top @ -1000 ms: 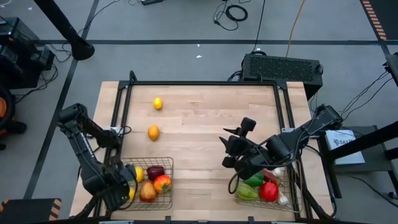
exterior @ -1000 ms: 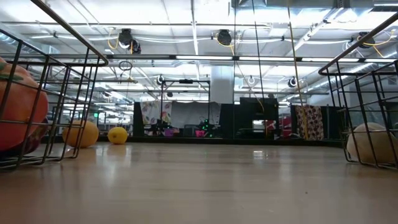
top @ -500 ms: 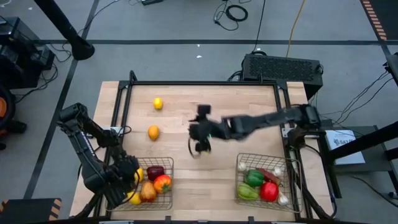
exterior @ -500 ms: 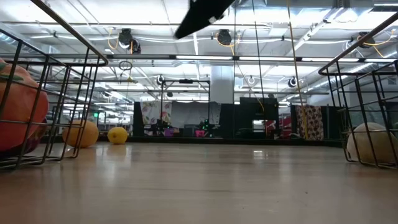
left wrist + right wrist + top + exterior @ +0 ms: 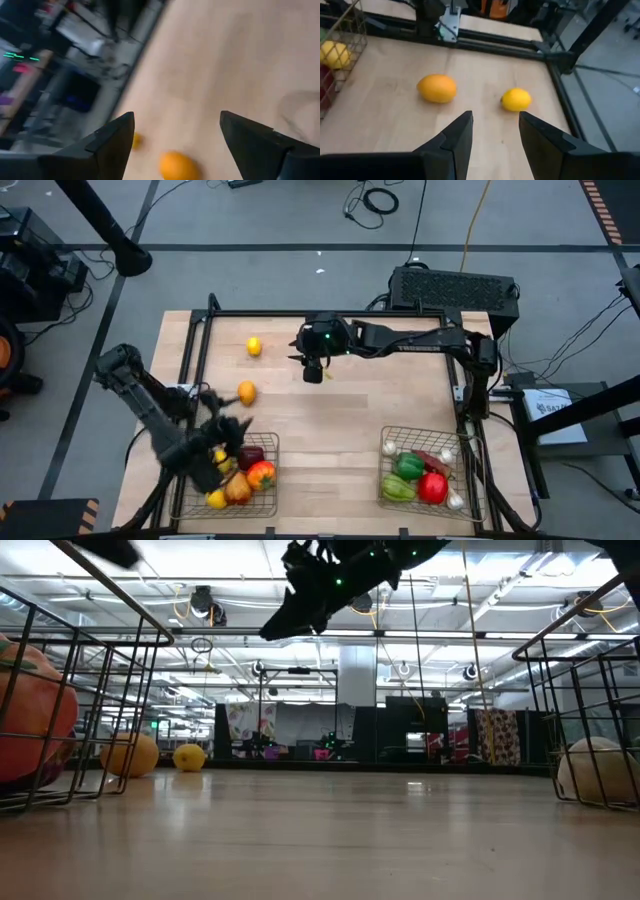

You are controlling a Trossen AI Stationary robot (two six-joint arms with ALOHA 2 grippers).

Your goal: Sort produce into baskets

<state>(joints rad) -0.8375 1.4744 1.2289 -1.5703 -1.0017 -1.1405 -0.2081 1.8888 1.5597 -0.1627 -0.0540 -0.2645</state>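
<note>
Lying beyond the right hand [image 5: 492, 132], lemon [image 5: 516, 99] beside orange [image 5: 437, 88]

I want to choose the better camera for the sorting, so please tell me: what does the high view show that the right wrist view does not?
Only the high view shows the right basket, holding green and red produce, and the left gripper, open over the left basket. Only the right wrist view shows the right gripper from close, empty, fingers apart. Both show the orange and the lemon, loose on the table.

The worktop [image 5: 330, 410] is seen as pale, smooth wood; the baskets [image 5: 273, 442] as thin dark wire; the fruit [image 5: 437, 88] as smooth.
</note>
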